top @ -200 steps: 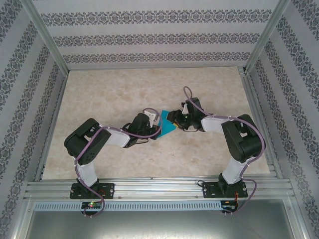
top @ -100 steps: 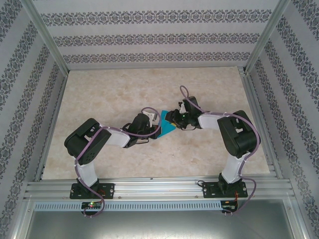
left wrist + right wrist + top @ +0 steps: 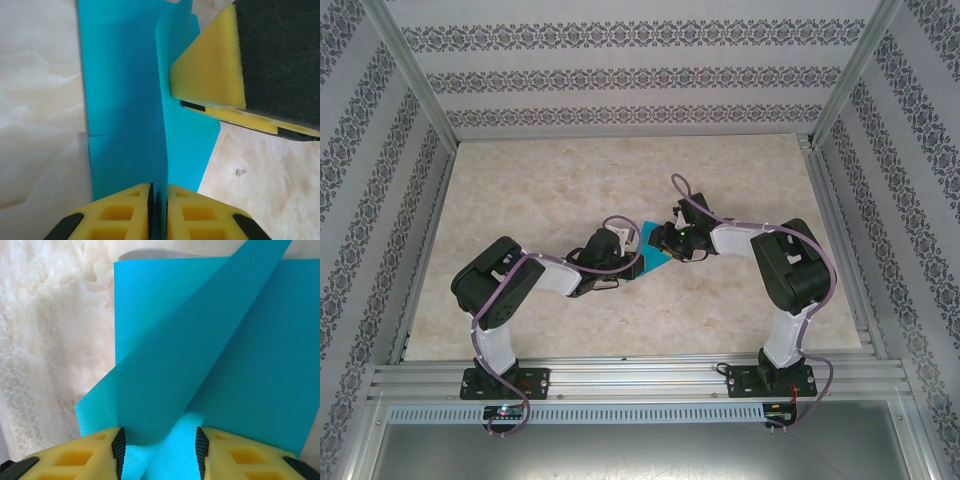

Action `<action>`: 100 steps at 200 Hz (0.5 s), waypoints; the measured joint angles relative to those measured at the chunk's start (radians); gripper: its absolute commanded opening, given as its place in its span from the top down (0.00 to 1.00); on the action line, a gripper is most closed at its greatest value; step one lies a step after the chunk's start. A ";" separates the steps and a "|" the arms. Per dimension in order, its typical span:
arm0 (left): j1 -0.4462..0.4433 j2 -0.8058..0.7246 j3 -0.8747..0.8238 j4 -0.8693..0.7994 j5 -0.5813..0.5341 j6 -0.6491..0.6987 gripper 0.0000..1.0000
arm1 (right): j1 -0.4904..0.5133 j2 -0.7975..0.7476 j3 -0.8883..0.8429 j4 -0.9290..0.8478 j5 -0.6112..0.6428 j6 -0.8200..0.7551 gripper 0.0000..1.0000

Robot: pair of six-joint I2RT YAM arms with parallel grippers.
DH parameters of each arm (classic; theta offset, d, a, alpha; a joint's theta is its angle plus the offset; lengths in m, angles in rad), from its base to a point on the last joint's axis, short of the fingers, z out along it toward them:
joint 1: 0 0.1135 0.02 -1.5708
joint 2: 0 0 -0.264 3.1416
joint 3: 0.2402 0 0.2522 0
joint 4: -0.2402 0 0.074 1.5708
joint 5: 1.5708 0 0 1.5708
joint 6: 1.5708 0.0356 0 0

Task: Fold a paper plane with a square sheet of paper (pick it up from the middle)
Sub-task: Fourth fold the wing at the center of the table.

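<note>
Paper sheet [image 3: 125,100] lies lengthwise out from left end effector [image 3: 159,192] clamping it; right end effector [image 3: 159,436] released.

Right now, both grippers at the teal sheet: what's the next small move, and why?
Probably close the right gripper on the raised flap of the teal paper sheet: its jaws stand apart around that flap, while the left gripper pinches the sheet's upright fold, steadying it.

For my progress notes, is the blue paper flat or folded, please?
Partly folded: the paper has a diagonal flap raised over its flat layer.
</note>
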 measured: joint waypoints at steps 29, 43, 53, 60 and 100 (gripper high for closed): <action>0.013 -0.015 0.000 -0.014 0.013 -0.019 0.64 | 0.013 0.003 0.032 -0.058 0.040 -0.013 0.53; 0.021 -0.042 -0.002 -0.038 0.008 -0.024 0.59 | 0.019 0.008 0.049 -0.086 0.059 -0.021 0.52; 0.026 -0.071 -0.005 -0.056 0.000 -0.026 0.58 | 0.024 0.010 0.058 -0.101 0.071 -0.025 0.52; 0.029 -0.094 -0.007 -0.073 -0.008 -0.026 0.57 | 0.027 0.011 0.063 -0.109 0.079 -0.026 0.52; 0.033 -0.186 -0.008 -0.126 -0.030 -0.035 0.62 | 0.037 0.016 0.085 -0.142 0.108 -0.026 0.50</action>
